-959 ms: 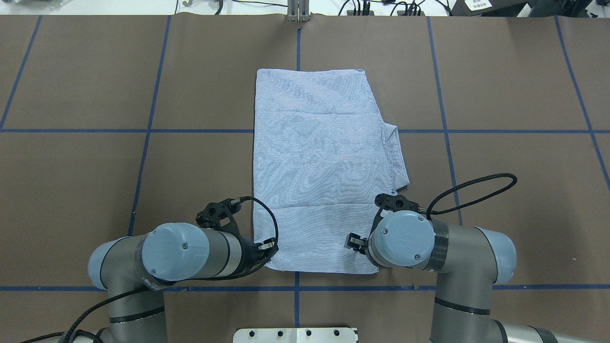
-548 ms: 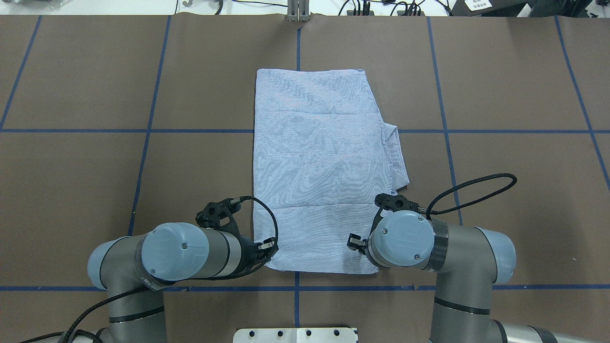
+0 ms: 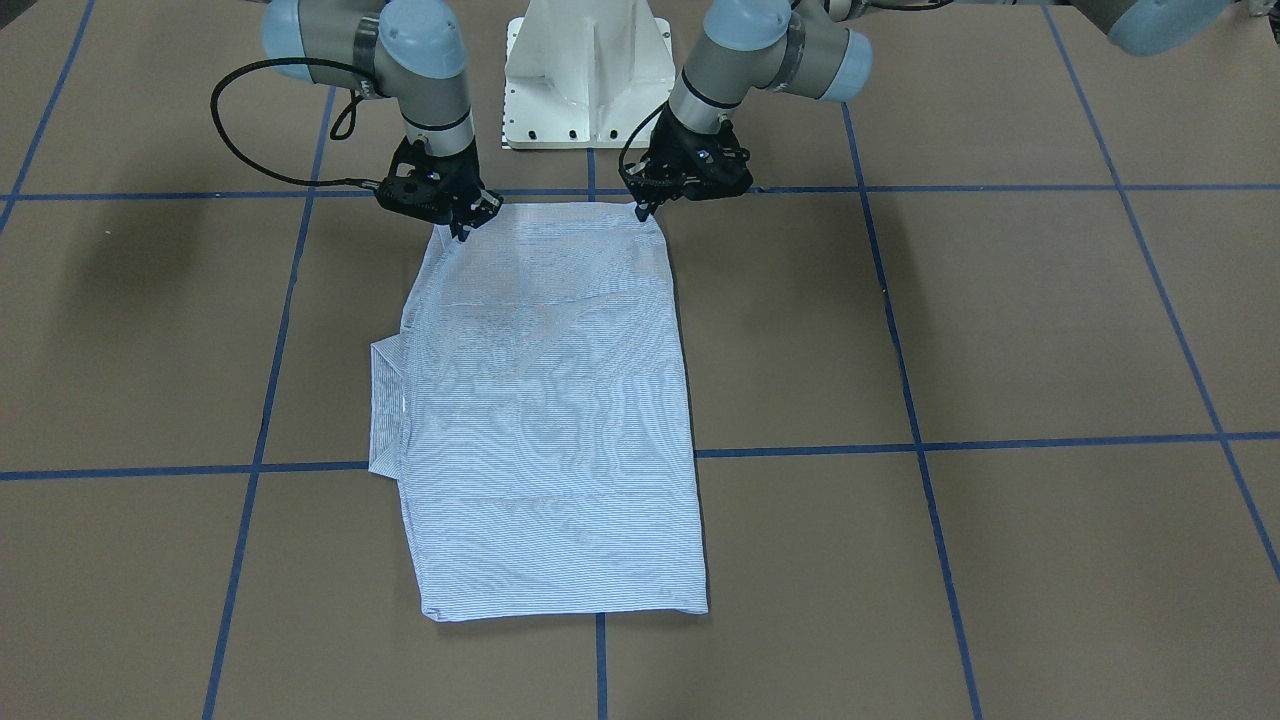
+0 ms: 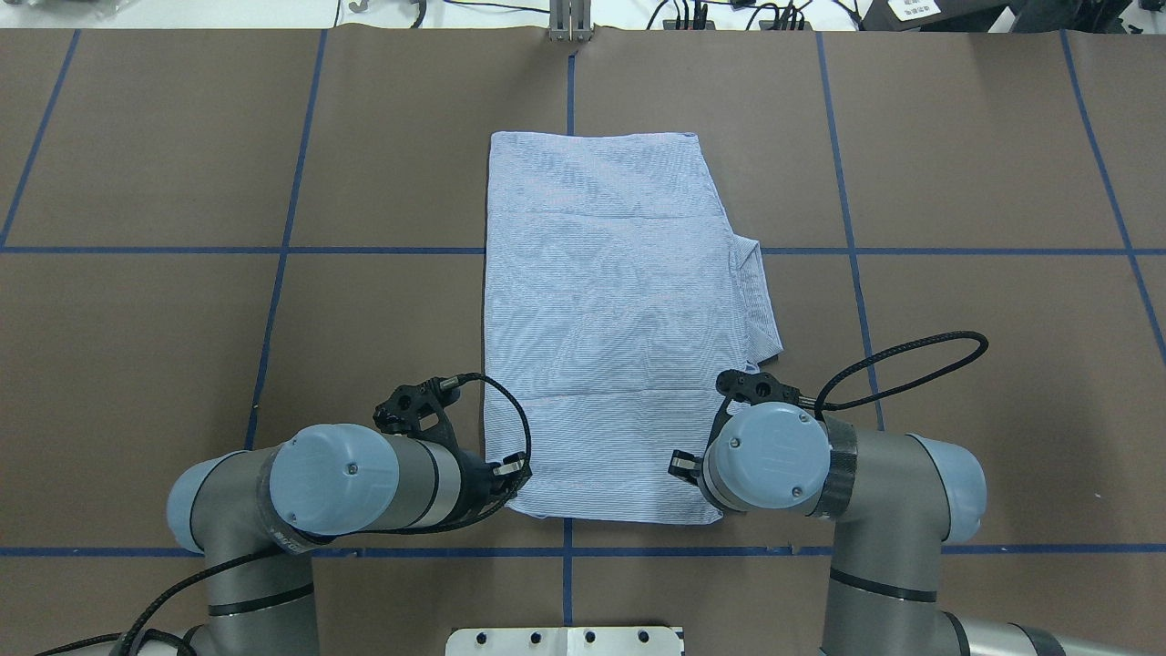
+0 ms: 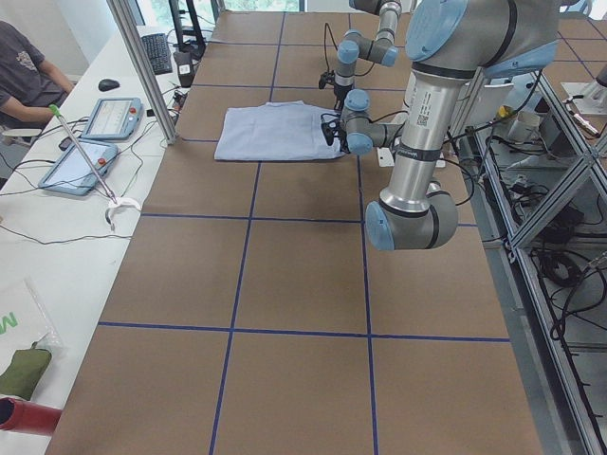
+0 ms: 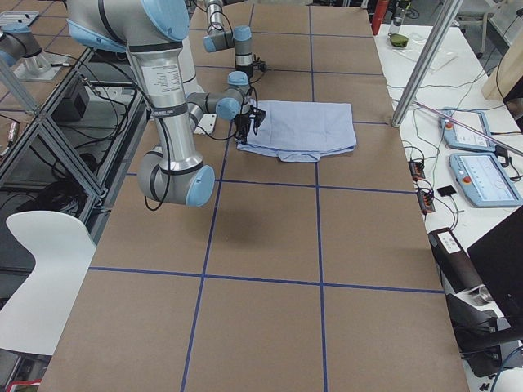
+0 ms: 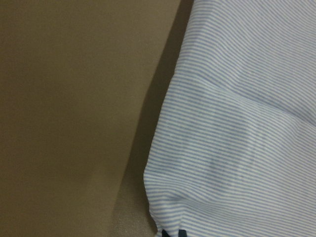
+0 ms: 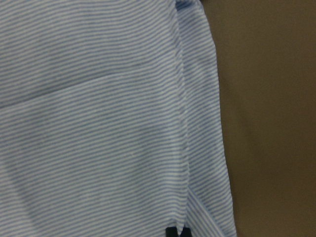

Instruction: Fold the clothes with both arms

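Observation:
The light-blue striped shirt [image 4: 619,319] lies folded into a long rectangle on the brown table, and also shows in the front view [image 3: 550,400]. A folded flap [image 4: 761,292] sticks out of its right side. My left gripper [image 3: 641,208] is shut on the shirt's near left corner; the left wrist view shows that cloth [image 7: 237,148] bunching into the black fingertips [image 7: 170,233]. My right gripper [image 3: 462,230] is closing on the near right corner; the right wrist view shows cloth [image 8: 98,123] running into its fingertips [image 8: 177,232]. The overhead view hides both grippers' fingertips under the wrists.
The white pedestal base [image 3: 585,70] stands just behind the shirt's near edge. Blue tape lines [image 4: 273,250] grid the table. A side bench with tablets [image 5: 104,118] and a seated person [image 5: 24,76] lies beyond the far edge. A white chair [image 6: 41,269] stands behind the robot.
The shirt's near edge has stayed in place. The right gripper has closed most of the way. The rest of the shirt has not moved.

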